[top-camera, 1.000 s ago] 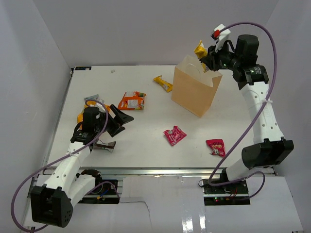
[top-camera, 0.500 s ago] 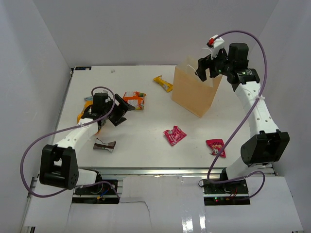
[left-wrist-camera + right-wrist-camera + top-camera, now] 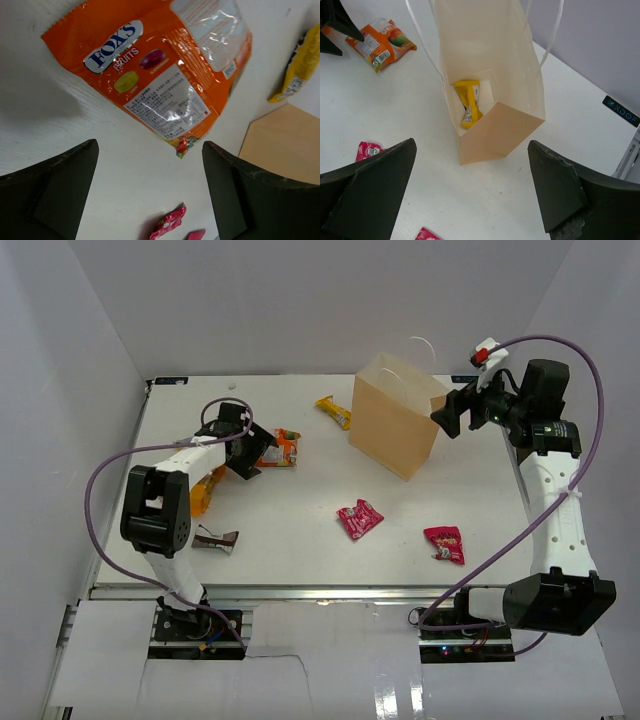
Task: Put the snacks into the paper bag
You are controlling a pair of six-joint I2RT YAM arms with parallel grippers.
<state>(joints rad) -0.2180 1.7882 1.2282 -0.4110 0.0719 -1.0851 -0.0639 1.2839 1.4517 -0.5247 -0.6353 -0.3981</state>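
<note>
With a yellow foil packet (image 3: 468, 102) now lying inside the tall tan kraft paper bag (image 3: 395, 430) near the far edge of the counter (image 3: 300, 530), the right pincer (image 3: 450, 416), spread and empty, is withdrawing, while the left pincer (image 3: 150, 145), also spread, is reaching the orange foil packet (image 3: 155, 70).

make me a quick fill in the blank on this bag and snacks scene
The packet inside the paper bag is ___.
The left gripper hovers over the ___ Fox's packet.
The right gripper is wide ___, holding nothing.
Missing: yellow; orange; open.
</note>
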